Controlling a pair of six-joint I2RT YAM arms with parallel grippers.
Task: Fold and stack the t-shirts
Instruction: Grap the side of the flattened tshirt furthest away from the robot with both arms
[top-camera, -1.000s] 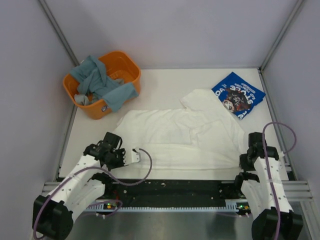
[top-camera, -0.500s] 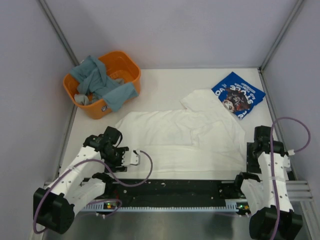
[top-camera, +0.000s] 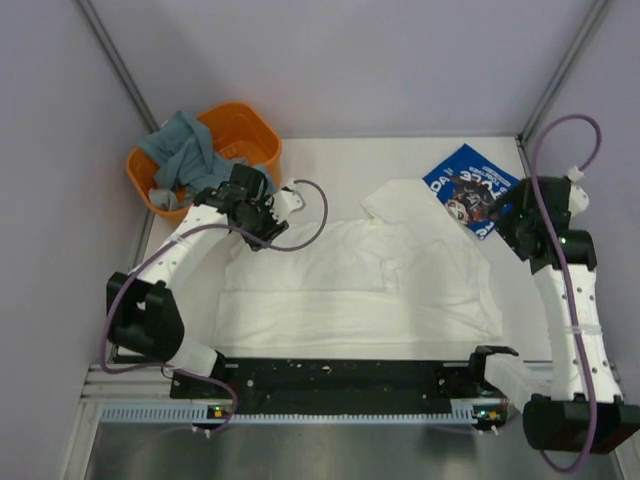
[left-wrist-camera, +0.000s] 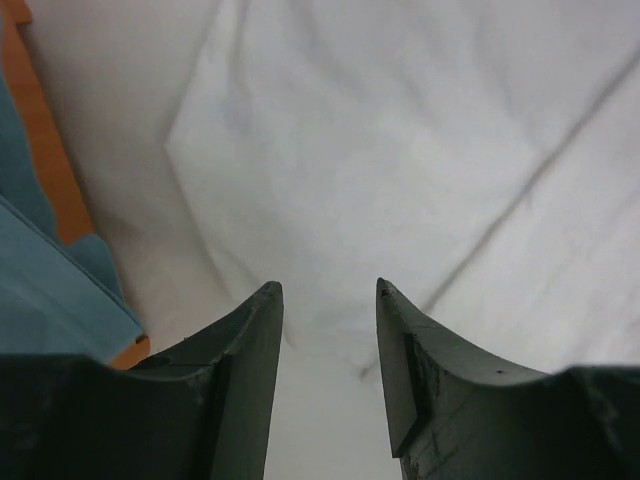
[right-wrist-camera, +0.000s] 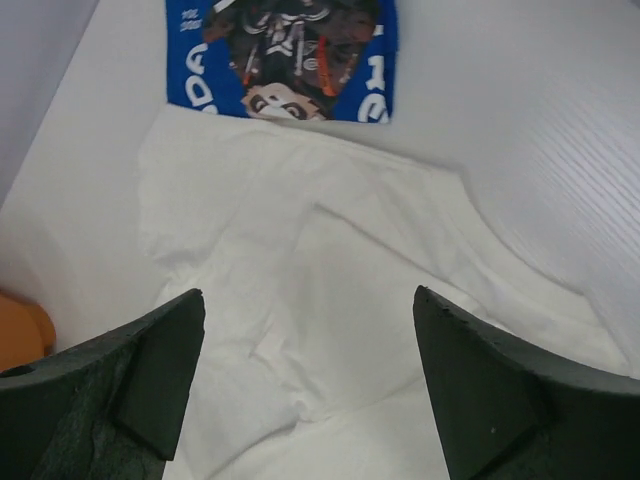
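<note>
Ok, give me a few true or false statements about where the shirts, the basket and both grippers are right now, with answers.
1. The white t-shirt lies spread on the table. True.
2. The blue t-shirt is in the orange basket. False: it lies on the table at the far right; the basket holds teal cloth.
3. The right gripper is open and empty. True.
4. The left gripper is clamped on the white t-shirt. False: its jaws stand apart above it, holding nothing.

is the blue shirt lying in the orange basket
No, the blue shirt lies folded on the table at the far right, well apart from the orange basket.
</note>
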